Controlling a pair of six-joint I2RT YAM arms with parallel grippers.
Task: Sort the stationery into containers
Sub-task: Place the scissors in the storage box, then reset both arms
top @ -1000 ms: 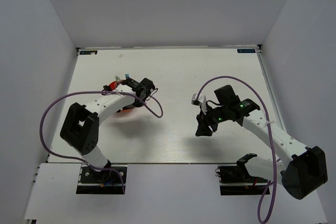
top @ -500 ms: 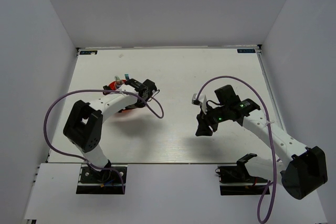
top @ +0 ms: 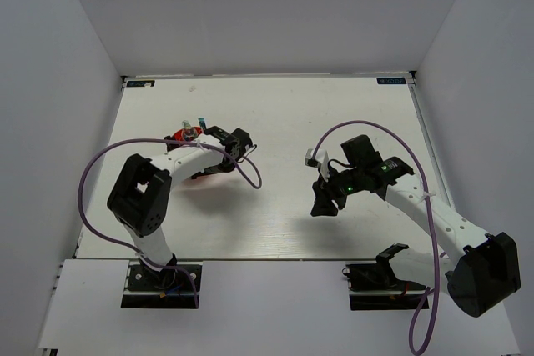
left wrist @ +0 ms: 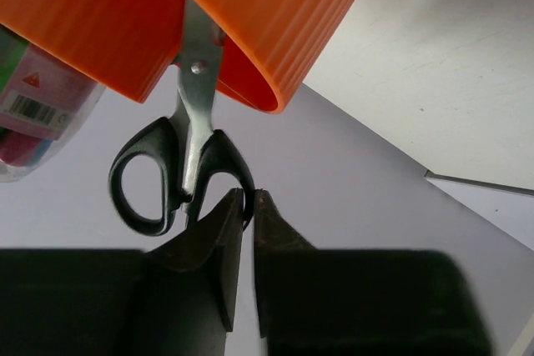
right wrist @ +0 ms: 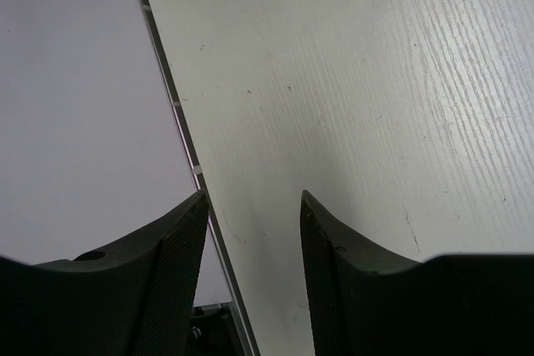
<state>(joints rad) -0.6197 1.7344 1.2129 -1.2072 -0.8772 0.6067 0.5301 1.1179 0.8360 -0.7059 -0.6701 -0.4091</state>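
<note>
Black scissors (left wrist: 194, 114) handle pinched between left gripper (left wrist: 249, 204) fingertips

A barcode and red triangle sign mark the pink label (left wrist: 42, 93).

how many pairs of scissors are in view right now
1. The black-handled metal scissors have their blades inside the ribbed orange plastic cup, handles sticking out, in the left wrist view. Others could be hidden in the cup or under the left arm.
</note>
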